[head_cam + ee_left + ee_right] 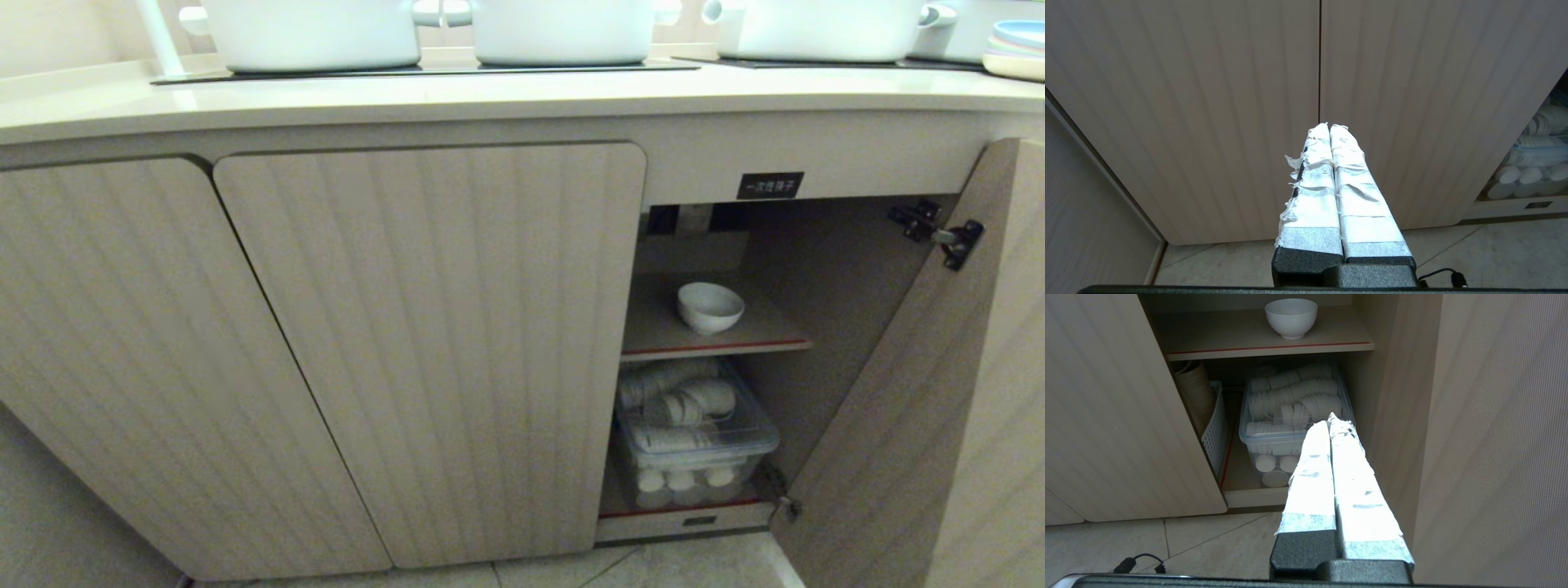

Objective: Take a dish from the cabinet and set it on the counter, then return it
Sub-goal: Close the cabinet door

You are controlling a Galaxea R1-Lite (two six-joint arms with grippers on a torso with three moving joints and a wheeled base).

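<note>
The dish (710,307), a small white bowl, stands upright on the cabinet's red-edged upper shelf (759,327); it also shows in the right wrist view (1291,317). The cabinet (424,351) has its right door (922,392) swung open. The cream counter (490,94) runs above it. My right gripper (1331,418) is shut and empty, hanging low in front of the open compartment, well short of the dish. My left gripper (1329,126) is shut and empty, facing the closed fluted doors. Neither arm shows in the head view.
A clear lidded box of white cups (694,433) fills the lower compartment, with a white perforated basket (1214,420) beside it. Large white pots (563,28) sit on black cooktop panels. Stacked pastel plates (1016,49) stand at the counter's far right.
</note>
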